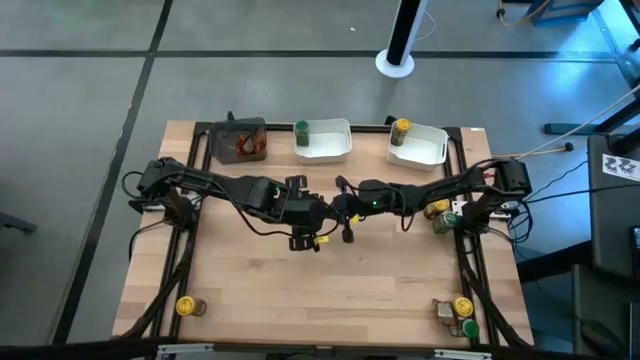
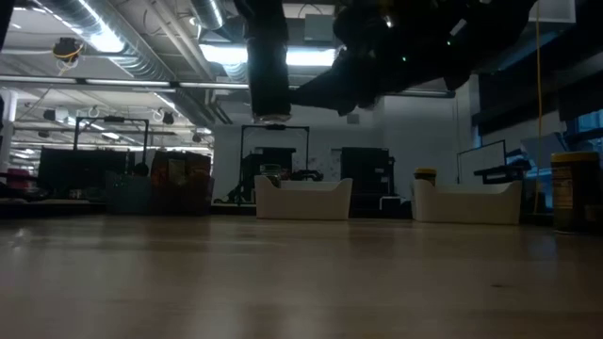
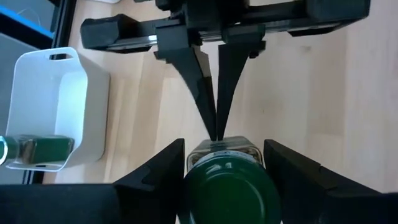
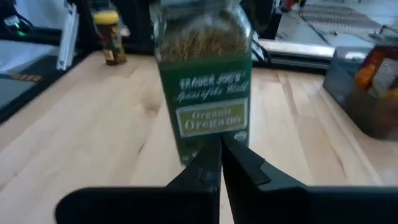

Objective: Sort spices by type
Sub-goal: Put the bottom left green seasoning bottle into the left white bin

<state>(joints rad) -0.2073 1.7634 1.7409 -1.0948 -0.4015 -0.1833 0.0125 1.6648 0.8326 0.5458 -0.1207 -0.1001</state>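
Observation:
A green-lidded oregano spice jar (image 4: 205, 81) hangs upright over the table's middle, with my left gripper (image 3: 227, 180) shut on it from above. My right gripper (image 4: 221, 146) is shut and comes in level from the table's right, its tips at the jar's lower front. In the high view the two grippers meet at the centre (image 1: 320, 225). Another green-lidded jar (image 1: 301, 130) leans at the left end of a white tray (image 1: 330, 145). A yellow-lidded jar (image 1: 401, 128) stands at the second white tray (image 1: 420, 150). My left gripper pinches the jar's top end, just under the green lid (image 3: 227, 186), between its two fingers (image 3: 158, 171), which slant down from above. The jar hangs upright below them, clear of the table. My right gripper's shut fingertips (image 3: 216, 134) meet the jar's side wall (image 3: 217, 146) low on the label, coming level from the table's right. Whether they press it, I cannot tell.
A dark tray (image 1: 240, 140) with reddish jars sits at the far left. Loose jars stand by the right edge (image 1: 437, 212), at the near left corner (image 1: 187, 306) and at the near right corner (image 1: 460, 312). Bare wood lies along the near half.

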